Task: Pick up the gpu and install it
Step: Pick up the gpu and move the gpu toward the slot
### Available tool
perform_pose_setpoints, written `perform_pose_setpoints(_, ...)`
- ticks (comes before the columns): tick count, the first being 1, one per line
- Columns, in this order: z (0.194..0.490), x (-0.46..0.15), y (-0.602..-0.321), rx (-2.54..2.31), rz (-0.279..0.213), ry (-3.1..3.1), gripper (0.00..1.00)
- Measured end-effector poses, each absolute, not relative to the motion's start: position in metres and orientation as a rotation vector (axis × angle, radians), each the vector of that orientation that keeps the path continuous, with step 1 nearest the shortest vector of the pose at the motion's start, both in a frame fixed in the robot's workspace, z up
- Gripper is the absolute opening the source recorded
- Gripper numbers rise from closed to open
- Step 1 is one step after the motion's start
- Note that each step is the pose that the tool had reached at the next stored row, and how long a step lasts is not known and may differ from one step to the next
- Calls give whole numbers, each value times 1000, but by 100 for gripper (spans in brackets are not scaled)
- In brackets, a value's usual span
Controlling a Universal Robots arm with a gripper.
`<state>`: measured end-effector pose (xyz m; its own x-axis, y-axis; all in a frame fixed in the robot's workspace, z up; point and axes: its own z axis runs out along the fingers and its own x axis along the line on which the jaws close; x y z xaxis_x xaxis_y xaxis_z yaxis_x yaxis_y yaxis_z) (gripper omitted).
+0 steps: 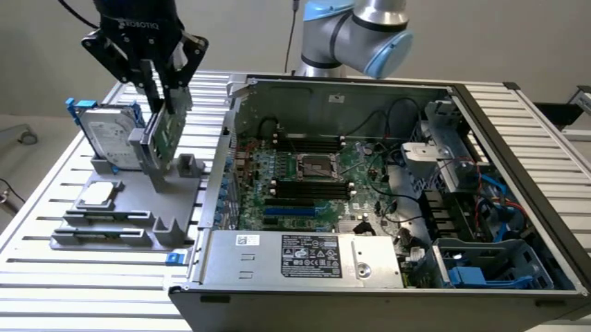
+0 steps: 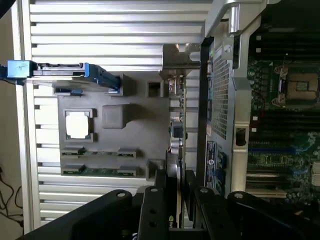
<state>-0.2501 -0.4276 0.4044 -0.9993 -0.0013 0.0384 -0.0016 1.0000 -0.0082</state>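
- Claw (image 1: 166,104) hangs at ten o'clock in the exterior view, pointing down. Its two black fingers (image 2: 161,192) are clamped on the top edge of the gpu (image 1: 166,135), one on each face.
- Hard drive (image 1: 104,135) in its blue bracket stands upright at nine o'clock of the gpu, just beside it, on the grey fixture (image 1: 138,200).
- The gpu stands on edge with its green board face toward the exterior view's right. Its lower edge is down among the fixture's posts; whether it rests in them or hangs just clear I cannot tell.
- At six o'clock of the hard drive, the square silver CPU chip (image 1: 99,194) lies flat in its pocket. Two memory sticks (image 2: 97,171) sit slotted in the fixture near it.
- Open computer case (image 1: 226,173) lies at three o'clock of the fixture, just beside it, with the motherboard (image 1: 319,173) facing up.
- Robot arm (image 1: 360,28) rises at one o'clock, behind the case.
- Slatted metal table (image 1: 55,277) carries all of it.
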Motion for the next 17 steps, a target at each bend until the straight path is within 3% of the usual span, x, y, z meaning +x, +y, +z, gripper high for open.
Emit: perform_pose_setpoints(17, 426, -173, -444, 2, 12, -3098, 27)
